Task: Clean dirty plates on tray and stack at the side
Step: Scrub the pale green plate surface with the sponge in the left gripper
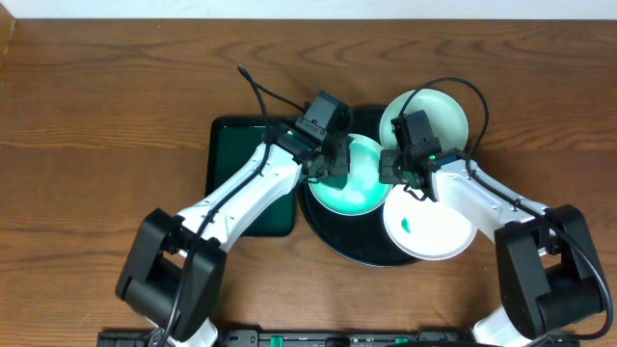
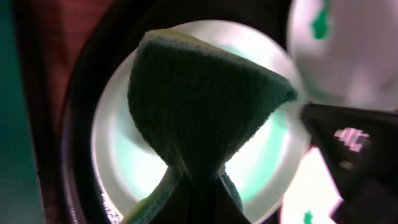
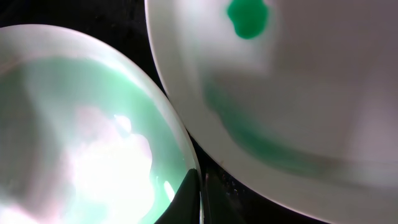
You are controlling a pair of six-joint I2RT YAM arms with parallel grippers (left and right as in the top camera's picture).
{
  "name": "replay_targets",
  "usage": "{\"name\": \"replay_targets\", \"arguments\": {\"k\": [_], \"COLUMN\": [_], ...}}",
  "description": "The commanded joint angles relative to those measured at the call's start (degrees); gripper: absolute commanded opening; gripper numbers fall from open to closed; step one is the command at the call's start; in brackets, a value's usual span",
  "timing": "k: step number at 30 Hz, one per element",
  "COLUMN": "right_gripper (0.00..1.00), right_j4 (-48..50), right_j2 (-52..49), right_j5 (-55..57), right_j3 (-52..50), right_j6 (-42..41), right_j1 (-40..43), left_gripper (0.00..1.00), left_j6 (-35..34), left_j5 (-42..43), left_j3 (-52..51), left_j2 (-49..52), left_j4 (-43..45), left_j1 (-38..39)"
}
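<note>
Pinched tight in the left gripper [image 1: 326, 166], a dark green scouring sponge [image 2: 205, 106] hangs over the small round white plate [image 1: 362, 193] on the left of the large round glossy black tray [image 1: 352, 249], while two more white plates [image 1: 439, 108] [image 1: 434, 231] overlap its right rim with the right gripper [image 1: 410, 181] closed between them.

We are looking straight down from overhead, well above the table [image 1: 87, 87], taking in the whole workspace. From the left wrist we are peering very closely past a dark green sponge [image 2: 205, 106] at the middle plate [image 2: 118, 162]. From the right wrist we are looking from even closer, sharing that plate's rim beside a smeared plate [image 3: 298, 93].
</note>
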State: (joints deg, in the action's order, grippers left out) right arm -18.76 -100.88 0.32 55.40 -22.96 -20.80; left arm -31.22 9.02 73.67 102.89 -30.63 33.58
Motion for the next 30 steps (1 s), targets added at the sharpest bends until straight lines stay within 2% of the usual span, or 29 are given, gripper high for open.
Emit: {"name": "replay_targets", "arguments": {"k": [1, 13, 19, 25, 30], "right_gripper": [0.01, 0.01, 0.01, 0.01, 0.01], "right_j4": [0.17, 0.15, 0.15, 0.15, 0.15], "right_j2": [-0.5, -0.5, -0.5, -0.5, -0.5], "right_j5": [-1.88, -1.88, -1.88, -1.88, -1.9], "right_j3": [-0.09, -0.09, -0.09, -0.09, -0.09], "right_j6": [0.31, 0.31, 0.31, 0.31, 0.31], "right_j1": [-0.31, -0.31, -0.31, -0.31, -0.31], "left_gripper": [0.07, 0.07, 0.07, 0.07, 0.07], "left_j6": [0.7, 0.48, 0.5, 0.48, -1.05], "left_j5": [-4.15, -5.42, 0.72, 11.21, 14.38], "left_j3": [-0.83, -0.83, -0.83, -0.79, -0.31], "left_j2": [2.6, 10.14, 12.48, 12.41, 11.93], "left_j4": [0.07, 0.07, 0.09, 0.81, 1.2], "left_j1": [-0.09, 1.27, 2.4, 2.51, 2.51]}}
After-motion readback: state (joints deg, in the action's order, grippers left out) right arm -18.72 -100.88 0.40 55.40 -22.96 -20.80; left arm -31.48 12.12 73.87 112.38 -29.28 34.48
